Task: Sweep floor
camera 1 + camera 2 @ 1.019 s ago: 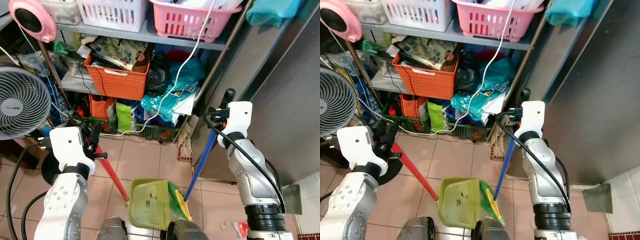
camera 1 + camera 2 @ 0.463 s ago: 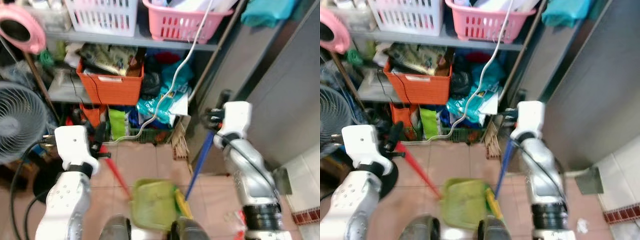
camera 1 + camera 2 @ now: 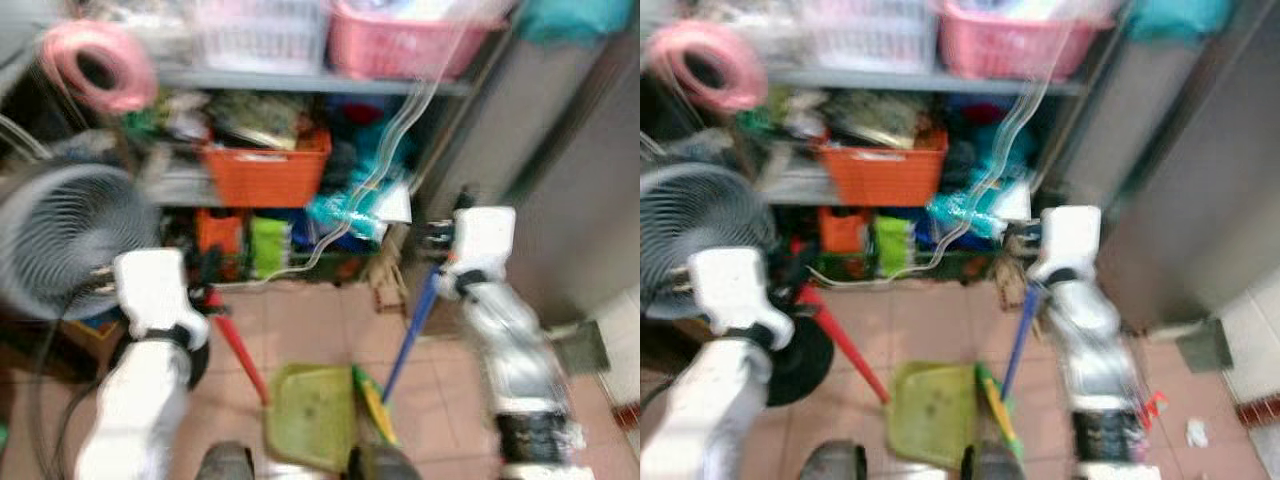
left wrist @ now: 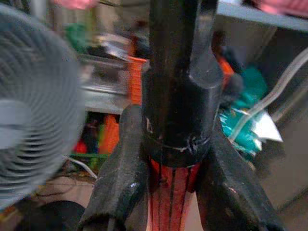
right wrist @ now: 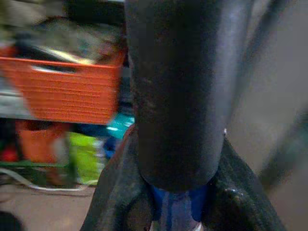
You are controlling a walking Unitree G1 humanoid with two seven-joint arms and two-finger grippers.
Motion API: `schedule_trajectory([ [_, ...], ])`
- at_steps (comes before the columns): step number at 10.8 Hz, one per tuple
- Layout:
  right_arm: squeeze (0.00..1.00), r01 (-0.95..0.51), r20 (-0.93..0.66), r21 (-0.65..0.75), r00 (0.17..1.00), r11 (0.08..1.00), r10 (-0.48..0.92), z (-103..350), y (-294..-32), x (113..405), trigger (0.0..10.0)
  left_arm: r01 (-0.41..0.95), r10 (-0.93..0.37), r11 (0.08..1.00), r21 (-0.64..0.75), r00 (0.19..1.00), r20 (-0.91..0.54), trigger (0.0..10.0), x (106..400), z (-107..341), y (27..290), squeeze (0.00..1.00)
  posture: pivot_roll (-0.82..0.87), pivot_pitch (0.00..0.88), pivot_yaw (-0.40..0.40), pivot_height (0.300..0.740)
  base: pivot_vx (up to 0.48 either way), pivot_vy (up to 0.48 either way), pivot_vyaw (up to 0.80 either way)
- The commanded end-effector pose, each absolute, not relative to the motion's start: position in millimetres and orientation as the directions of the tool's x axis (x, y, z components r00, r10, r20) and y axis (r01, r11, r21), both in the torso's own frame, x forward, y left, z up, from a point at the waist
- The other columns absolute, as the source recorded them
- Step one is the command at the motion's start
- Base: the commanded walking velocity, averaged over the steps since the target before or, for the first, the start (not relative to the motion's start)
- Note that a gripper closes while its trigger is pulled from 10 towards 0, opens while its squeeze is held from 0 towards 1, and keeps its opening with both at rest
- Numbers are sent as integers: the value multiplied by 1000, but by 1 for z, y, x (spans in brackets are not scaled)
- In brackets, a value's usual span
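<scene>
Left gripper (image 4: 171, 192) clamps the red dustpan handle (image 3: 238, 345); right gripper (image 5: 175, 204) grips the blue broom handle (image 3: 408, 335). The green dustpan (image 3: 312, 415) sits at 6 o'clock on the tiles — seemingly empty. Orange basket (image 3: 265, 170) at 12 holds papers; writing too blurred to read.

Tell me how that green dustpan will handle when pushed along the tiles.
The green dustpan looks like thin plastic, so probably light and apt to skid on the smooth tiles. Held by the left gripper high on its long red handle, it may swing or twist.
</scene>
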State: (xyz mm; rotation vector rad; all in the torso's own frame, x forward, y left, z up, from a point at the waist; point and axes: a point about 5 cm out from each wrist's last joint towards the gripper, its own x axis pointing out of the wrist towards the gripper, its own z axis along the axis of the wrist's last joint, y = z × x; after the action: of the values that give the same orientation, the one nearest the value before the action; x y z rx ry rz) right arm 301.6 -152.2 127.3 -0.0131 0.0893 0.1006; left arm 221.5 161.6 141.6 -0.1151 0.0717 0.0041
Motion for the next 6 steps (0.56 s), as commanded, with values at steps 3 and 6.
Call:
schedule_trajectory([
  [3,0,-79,-71,24,994,997,80,132,-158,306,10000,-14,6,982,-191,999,-41,10000,226,155,158,0,39,86,-58,740,0,0,-694],
  [6,0,-95,3,15,995,995,95,153,-149,327,10000,-61,68,994,-93,994,83,10000,260,185,162,0,62,64,-60,740,0,0,-800],
])
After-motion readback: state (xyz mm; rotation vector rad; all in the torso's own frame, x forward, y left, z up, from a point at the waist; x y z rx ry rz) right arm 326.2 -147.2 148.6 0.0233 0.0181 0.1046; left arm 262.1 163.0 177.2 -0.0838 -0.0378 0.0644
